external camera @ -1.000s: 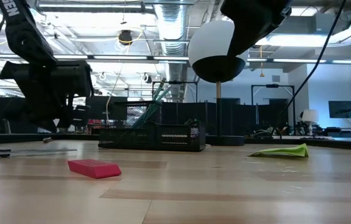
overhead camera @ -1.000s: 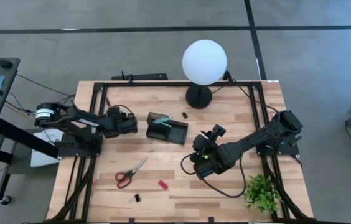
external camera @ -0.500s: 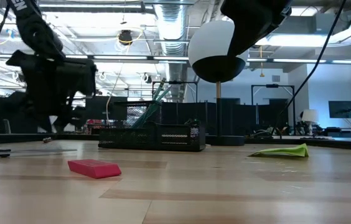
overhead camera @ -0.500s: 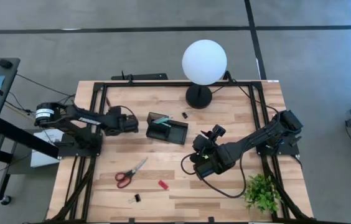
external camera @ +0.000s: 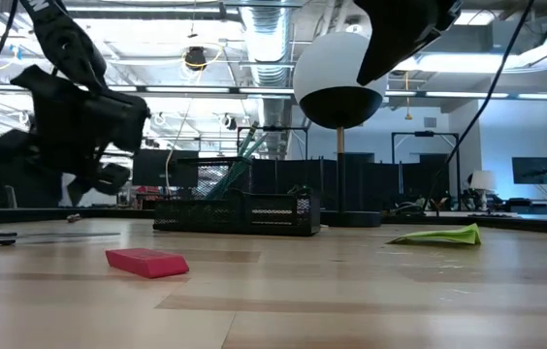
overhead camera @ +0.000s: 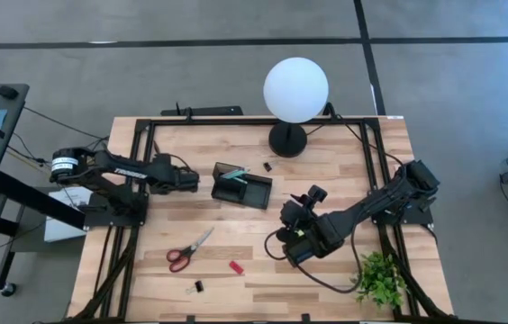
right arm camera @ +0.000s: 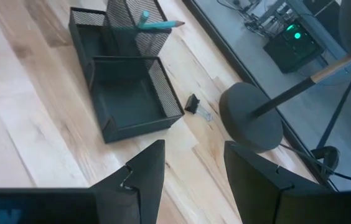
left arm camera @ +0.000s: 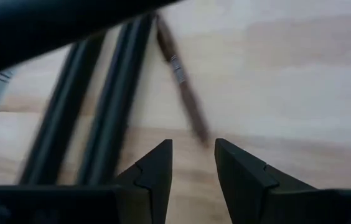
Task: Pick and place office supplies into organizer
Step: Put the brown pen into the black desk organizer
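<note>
Above a brown pen (left arm camera: 182, 81), left claw (left arm camera: 193, 163) gapes.

left gripper (left arm camera: 193, 163): parted, empty | right gripper (right arm camera: 194, 165): parted, empty

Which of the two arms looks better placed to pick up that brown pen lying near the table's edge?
The left. Its gripper hovers right over the brown pen, fingers open and empty with the pen's tip just ahead of them. The right gripper is across the table, facing the organizer.
</note>
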